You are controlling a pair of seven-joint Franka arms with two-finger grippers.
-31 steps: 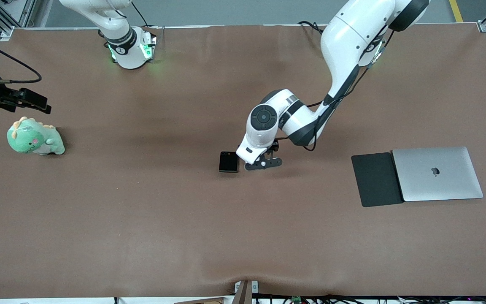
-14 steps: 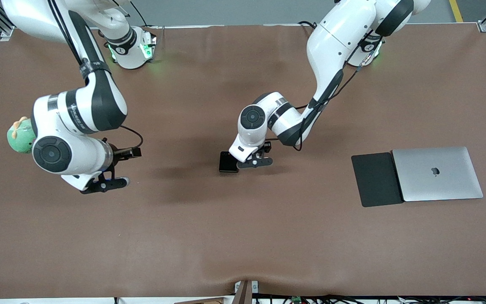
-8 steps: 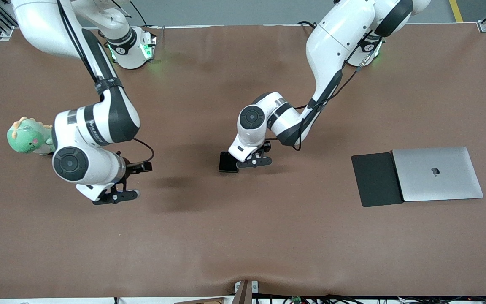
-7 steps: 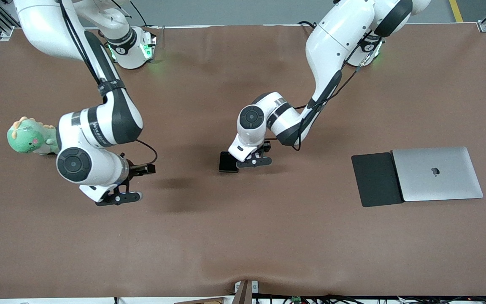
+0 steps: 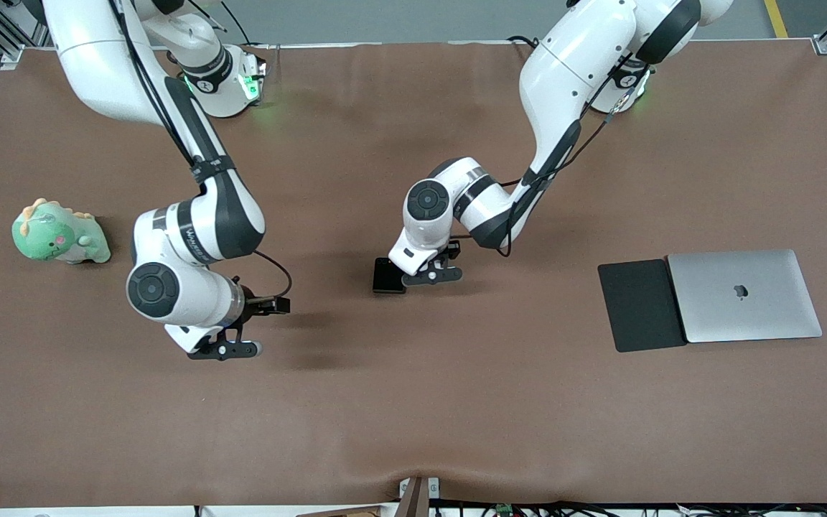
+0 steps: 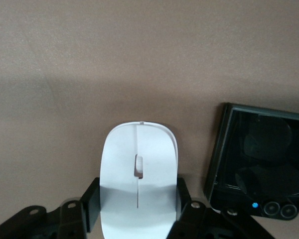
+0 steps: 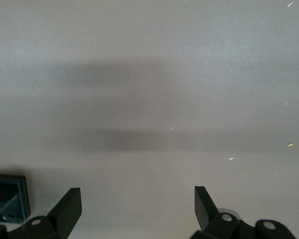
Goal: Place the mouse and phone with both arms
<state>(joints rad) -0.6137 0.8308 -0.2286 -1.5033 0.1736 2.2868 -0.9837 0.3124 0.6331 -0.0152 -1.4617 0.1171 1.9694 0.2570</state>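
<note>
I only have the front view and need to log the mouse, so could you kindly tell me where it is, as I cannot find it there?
Observer: The left wrist view shows the mouse on the table between the fingers of the left gripper. It sits beside the phone without touching it, and that wrist hides it from you.
Operator: Thank you. Are the fingers gripping it?
Observer: Each finger lies against one side of it, so it looks clamped.
Operator: And is the right gripper carrying anything?
Observer: No. The right wrist view shows the right gripper open and empty over bare table.
</note>
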